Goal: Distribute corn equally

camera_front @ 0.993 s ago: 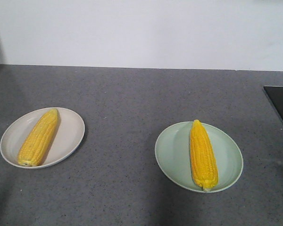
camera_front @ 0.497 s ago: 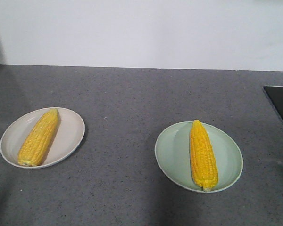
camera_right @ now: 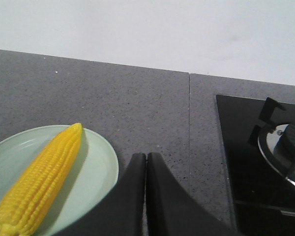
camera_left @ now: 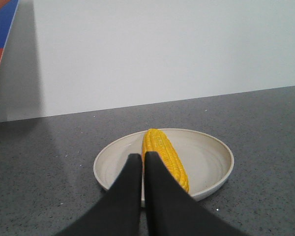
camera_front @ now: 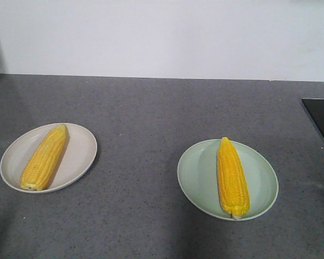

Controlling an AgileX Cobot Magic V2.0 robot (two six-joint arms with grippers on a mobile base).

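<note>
Front-facing view shows nothing has moved over the last second: on the speckled grey stone countertop (camera_front: 151,124), the round beige plate (camera_front: 81,148) and round pale green plate (camera_front: 200,172) each hold one yellow corn cob (camera_front: 43,157) (camera_front: 232,177); I judge distribution done, with left gripper (camera_left: 142,162) and right gripper (camera_right: 146,162) both pressed together, empty

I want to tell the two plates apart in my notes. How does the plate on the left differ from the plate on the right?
The left plate is beige, while the right plate is pale green. On the left plate the corn cob lies tilted, its tip leaning right, toward the wall; on the right plate the cob lies nearly straight, tip toward the wall. Both plates are shallow, round, and hold one yellow cob each on the grey counter.
</note>
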